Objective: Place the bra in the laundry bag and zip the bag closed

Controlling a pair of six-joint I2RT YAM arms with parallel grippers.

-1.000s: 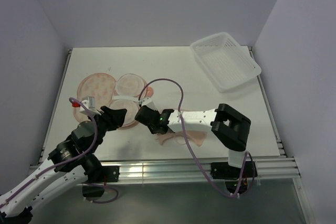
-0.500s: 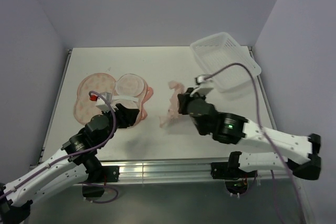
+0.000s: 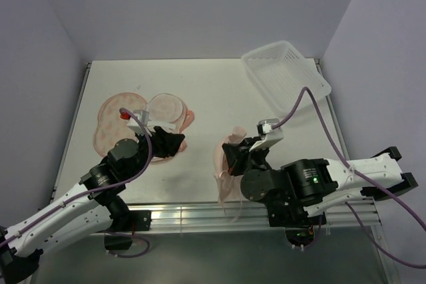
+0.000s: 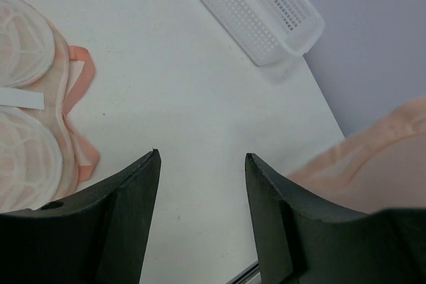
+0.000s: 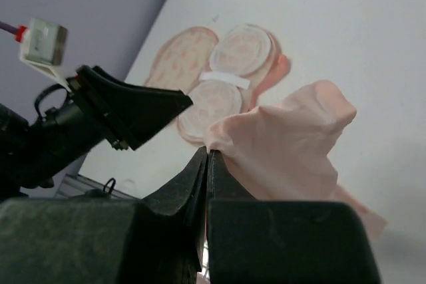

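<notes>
Now that the right end effector (image 5: 208, 157), clamped shut, hangs the bra (image 5: 286, 144) lower-centre, bagging follows; the left end effector (image 4: 202, 157) is partly open, empty.

Plain pale peach-pink bra (image 5: 286, 141), no pattern. Cream laundry bag (image 3: 118, 110) with small orange-pink print, pink edge, whitish mesh inside. White lattice basket (image 3: 286, 74) at 1 o'clock. White worktop (image 3: 219, 91). Left tool (image 4: 201, 154) and right tool (image 5: 208, 154) both black.

The black left end effector (image 4: 202, 156) is partly open. The black right end effector (image 5: 208, 154) pinches the pale peach-pink soft bra (image 5: 286, 141).
</notes>
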